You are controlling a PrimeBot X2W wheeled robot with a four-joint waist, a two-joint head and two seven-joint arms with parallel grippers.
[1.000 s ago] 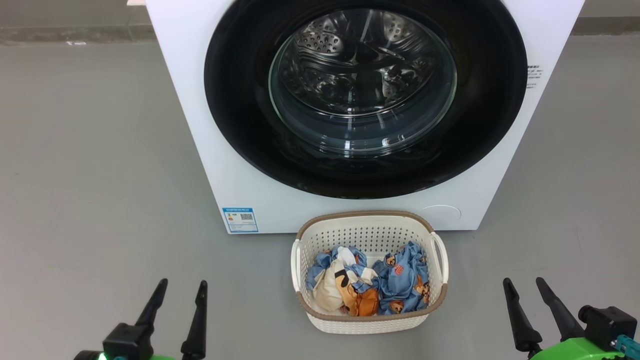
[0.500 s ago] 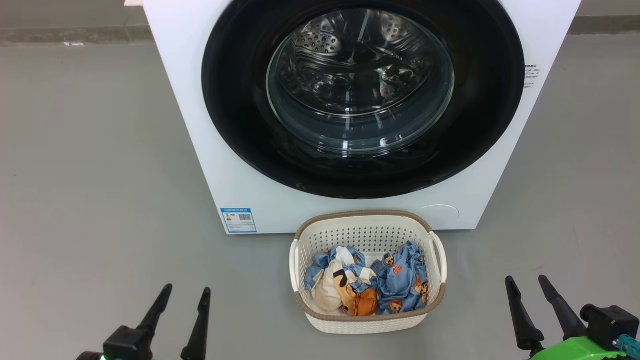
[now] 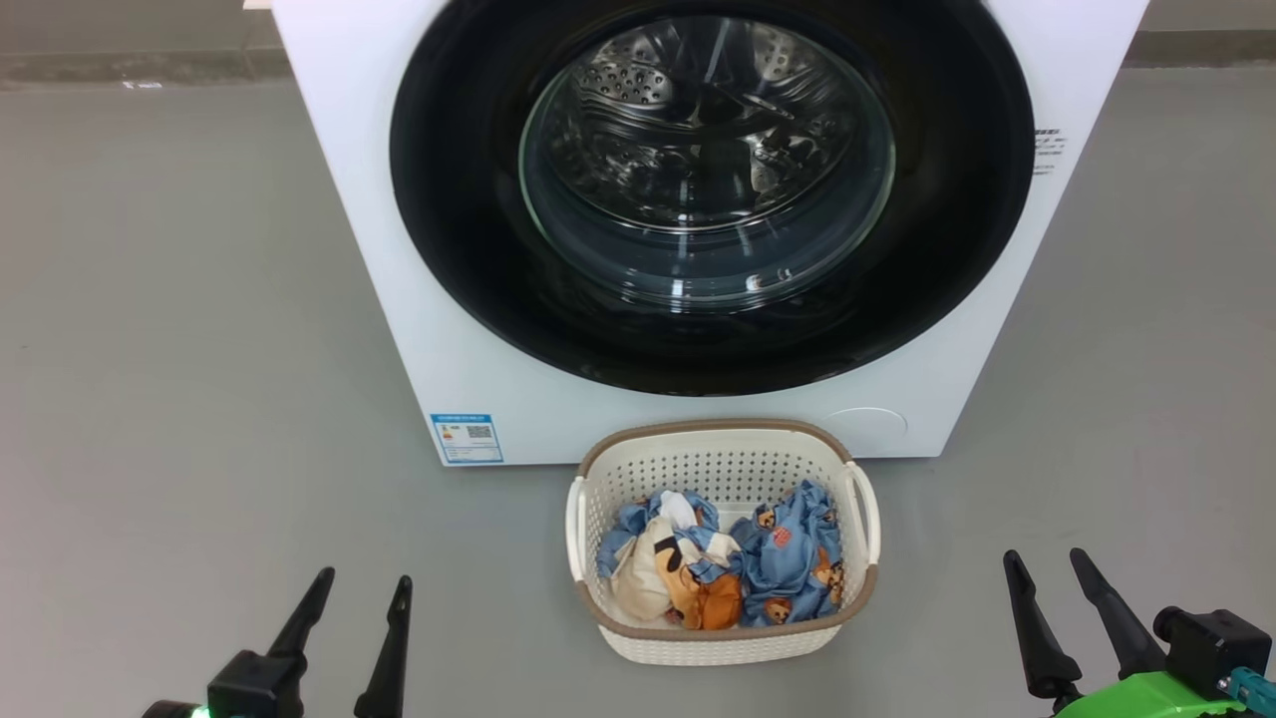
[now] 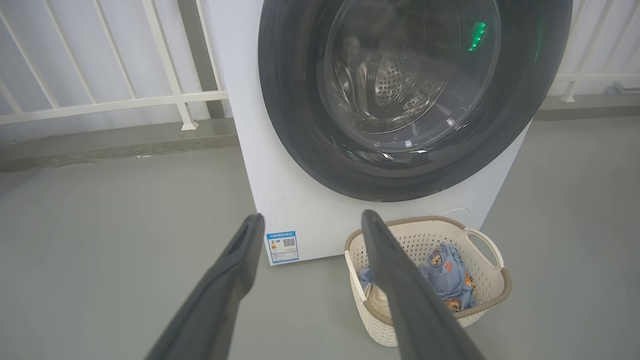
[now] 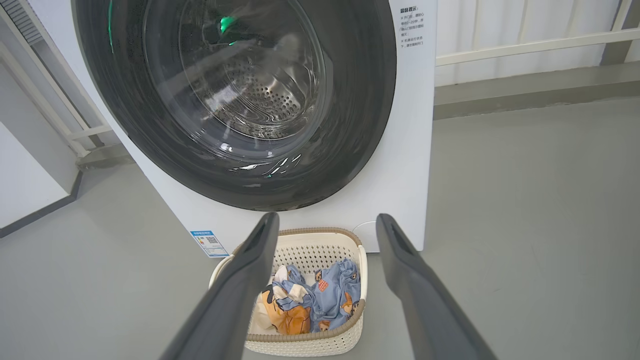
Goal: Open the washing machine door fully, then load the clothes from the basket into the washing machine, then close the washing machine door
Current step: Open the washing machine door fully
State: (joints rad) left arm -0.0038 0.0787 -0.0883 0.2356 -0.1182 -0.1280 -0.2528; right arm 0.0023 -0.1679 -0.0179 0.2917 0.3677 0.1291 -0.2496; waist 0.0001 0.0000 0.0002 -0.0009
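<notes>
The white washing machine stands ahead with its round black-rimmed door flat against the front, the steel drum visible through the glass. On the floor right in front sits the cream basket, holding the clothes: crumpled blue bear-print garments and a cream and orange piece. My left gripper is low at the lower left, open and holding nothing. My right gripper is at the lower right, open too. Both are well short of the basket and the door.
Grey floor spreads on both sides of the machine. A white railing runs behind it on a low kerb, and a blue label sticker marks the machine's lower left front corner.
The head view has shifted a little, so machine and basket sit slightly further left in it. The grippers keep their open spread, and the door and clothes look unchanged.
</notes>
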